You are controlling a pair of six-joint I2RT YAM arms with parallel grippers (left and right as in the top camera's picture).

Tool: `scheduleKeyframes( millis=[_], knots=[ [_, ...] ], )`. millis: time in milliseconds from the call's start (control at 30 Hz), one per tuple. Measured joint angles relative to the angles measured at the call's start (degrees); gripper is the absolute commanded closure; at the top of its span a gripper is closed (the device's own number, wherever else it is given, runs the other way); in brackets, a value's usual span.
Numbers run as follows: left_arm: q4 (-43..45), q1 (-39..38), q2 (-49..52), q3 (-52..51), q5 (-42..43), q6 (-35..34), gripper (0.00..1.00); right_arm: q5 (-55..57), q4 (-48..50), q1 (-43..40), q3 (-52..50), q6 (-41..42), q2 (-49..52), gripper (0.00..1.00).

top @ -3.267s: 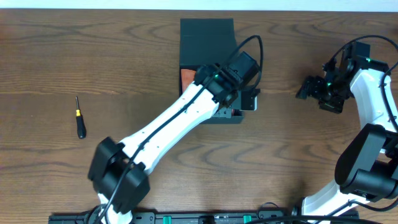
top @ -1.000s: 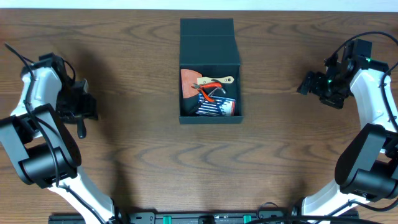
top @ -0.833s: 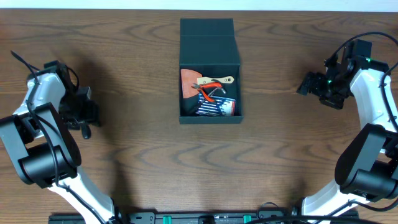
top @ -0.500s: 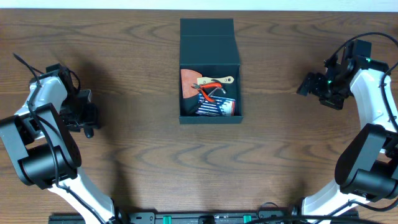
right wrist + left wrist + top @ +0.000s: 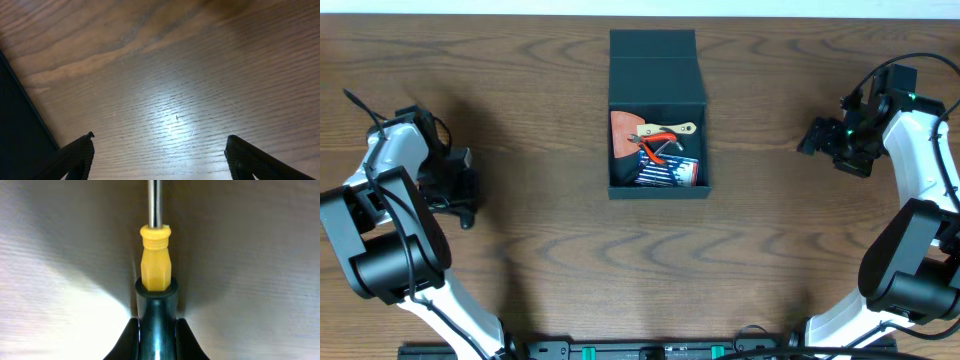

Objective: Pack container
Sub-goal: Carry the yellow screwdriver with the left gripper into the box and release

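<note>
Wooden table (image 5: 550, 250), dark brown with strong grain, fills the overhead view. Left arm (image 5: 390, 170) is folded at the table's left edge, and right arm (image 5: 920, 150) is bent at the right edge, both well apart from the middle.

The container (image 5: 658, 192), a dark teal square box, sits at the centre of the table's far half. Its flap lid (image 5: 653, 55) is open and laid back toward the far edge. Inside are an orange-brown piece (image 5: 623, 130) at the far left, red-handled pliers (image 5: 660, 143) near the middle and a blue packet (image 5: 668, 172) against the near wall.

Left gripper (image 5: 463, 190) is low over the table, far left of the container. In the wrist view the left gripper (image 5: 156, 322) is closed around the black handle of a screwdriver (image 5: 156, 270), a finger pressed on either side. The yellow collar and steel shaft point away from the camera. I cannot tell whether the screwdriver touches the wood.

Right gripper (image 5: 817, 137) hangs to the right of the container, clear of it. In the wrist view the right gripper (image 5: 160, 150) has its fingers spread wide, with only bare wood between them.
</note>
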Motion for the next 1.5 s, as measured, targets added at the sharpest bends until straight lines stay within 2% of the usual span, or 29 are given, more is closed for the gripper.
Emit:
scheduleKeyframes(
  millis=[200,367,567,667,767,967,1233,1300,1400,1467,1500],
  knots=[
    [-7.13,-5.77,-6.1,3.72,0.98,0.17,0.94,0.0,-0.2,0.0,-0.02,0.0,0.0,0.16],
    [-9.42,-17.59,-16.92,13.4,1.05,3.26,0.94,0.0,-0.31,0.0,-0.02,0.0,0.0,0.16],
    [-6.58,-40.15,-25.77,17.94,-0.52,13.62,0.94,0.02,-0.48,0.0,-0.02,0.0,0.0,0.16],
    [-5.38,-48.98,-25.18,17.9,-1.2,20.24,0.94,0.0,-0.55,0.0,-0.02,0.0,0.0,0.16],
    [-2.62,-54.55,-22.64,17.31,-2.54,25.81,0.94,0.0,-0.55,0.0,-0.02,0.09,0.0,0.15],
    [2.51,-57.4,-12.72,16.9,-4.11,31.89,0.94,0.0,-0.55,0.0,-0.02,0.37,0.0,0.15],
    [2.67,-57.18,-3.26,16.26,-4.81,37.97,0.92,-1.33,-0.55,0.0,-0.02,0.42,0.0,0.15],
    [2.6,-57.18,-2.21,16.22,-4.83,38.58,0.87,-1.44,-0.55,0.0,-0.02,0.42,0.0,0.15],
    [2.25,-57.18,-1.05,16.2,-4.83,39.15,0.71,-1.51,-0.66,0.0,-0.02,0.42,0.0,0.15],
    [2.23,-57.18,-0.76,16.2,-4.85,39.19,0.53,-1.53,-1.14,0.0,0.0,0.42,0.0,0.15],
    [2.25,-57.18,-0.76,16.17,-4.92,39.04,0.35,-1.53,-1.29,0.0,-0.02,0.42,0.0,0.15]
  ],
)
